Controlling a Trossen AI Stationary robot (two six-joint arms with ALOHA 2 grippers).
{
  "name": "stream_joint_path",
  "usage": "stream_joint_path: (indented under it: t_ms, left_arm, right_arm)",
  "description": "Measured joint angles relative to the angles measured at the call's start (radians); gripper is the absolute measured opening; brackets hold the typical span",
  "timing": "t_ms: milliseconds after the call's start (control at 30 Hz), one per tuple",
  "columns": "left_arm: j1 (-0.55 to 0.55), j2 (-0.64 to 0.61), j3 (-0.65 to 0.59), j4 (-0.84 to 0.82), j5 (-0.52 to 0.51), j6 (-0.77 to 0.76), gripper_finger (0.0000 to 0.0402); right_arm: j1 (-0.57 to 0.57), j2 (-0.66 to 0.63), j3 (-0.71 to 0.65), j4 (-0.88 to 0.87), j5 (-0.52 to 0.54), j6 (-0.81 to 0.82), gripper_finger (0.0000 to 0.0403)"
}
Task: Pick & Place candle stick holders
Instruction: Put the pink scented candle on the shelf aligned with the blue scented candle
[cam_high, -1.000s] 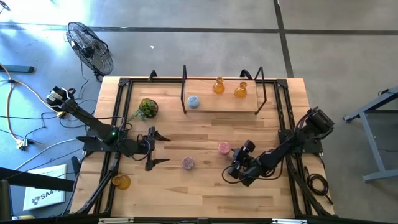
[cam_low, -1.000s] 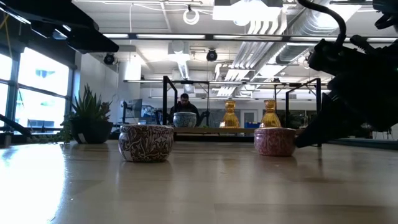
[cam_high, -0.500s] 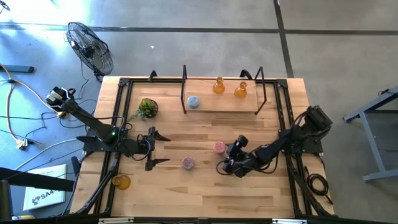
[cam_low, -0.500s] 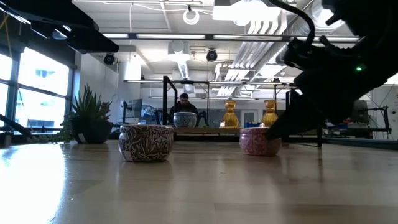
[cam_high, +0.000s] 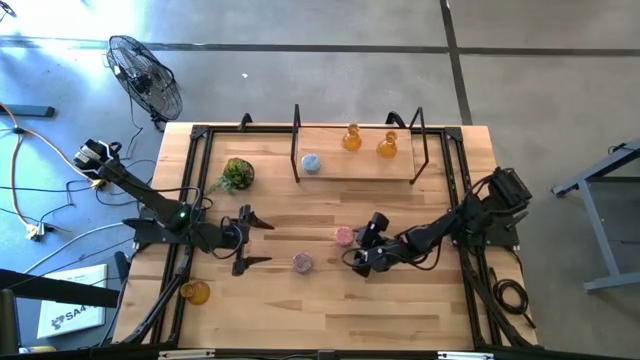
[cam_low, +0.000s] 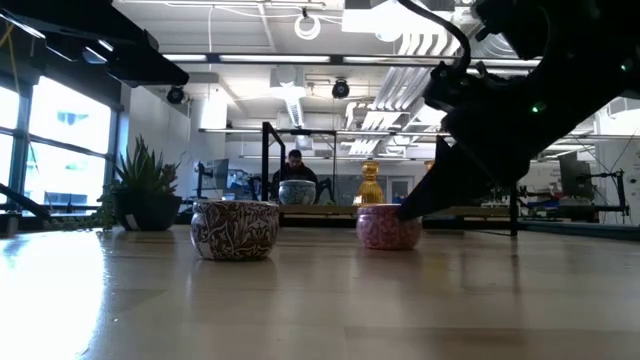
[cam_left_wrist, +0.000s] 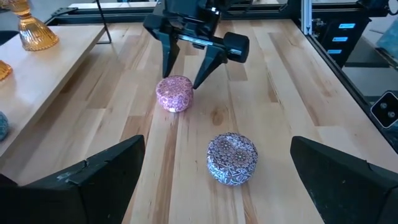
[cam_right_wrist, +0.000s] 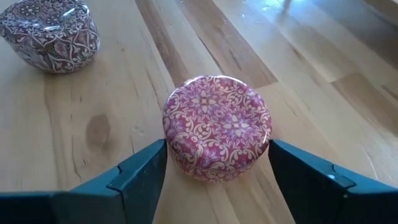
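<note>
**Desk:** Wooden tabletop (cam_high: 330, 310), workshop lights behind — what is the right gripper (cam_right_wrist: 214, 163) doing?

**Photographer:** Its fingers stand apart on either side of the pink candle stick holder (cam_right_wrist: 217, 126), down at table level. In the right wrist view each finger appears to sit against or just beside the holder's wall; the holder rests on the wood, not lifted. I read it as bracketed, not yet clamped.

**Desk:** And outward from there?

**Photographer:** Just beyond the pink one, further from the right arm, sits the lilac holder (cam_high: 301, 262). Past that, the left gripper (cam_high: 250, 241) waits with fingers spread wide, holding nothing. Well beyond it, by the table's near left corner, one amber holder (cam_high: 195, 292) stands alone.

**Desk:** Progress?

**Photographer:** Roughly half, by my reckoning. Two amber holders (cam_high: 352, 138) and the pale blue holder (cam_high: 311, 163) stand on the raised shelf (cam_high: 360, 170) across the table from the right gripper. Pink, lilac and one amber remain on the table, if the shelf is the goal. A small plant (cam_high: 237, 174) sits off to the side.

**Desk:** Orientation of the pink one?

**Photographer:** Upright, short and round, patterned top facing up; its axis runs vertical, no side favoured.
</note>
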Motion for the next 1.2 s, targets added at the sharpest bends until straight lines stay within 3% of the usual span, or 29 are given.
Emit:
stream_joint_path:
  t_ms: [1200]
  left_arm:
    - [0.000,0.000,0.000,-0.001,0.006,-0.011,0.0397]
  right_arm:
    - [-0.011,0.000,0.000,0.059,-0.090,0.003,0.0275]
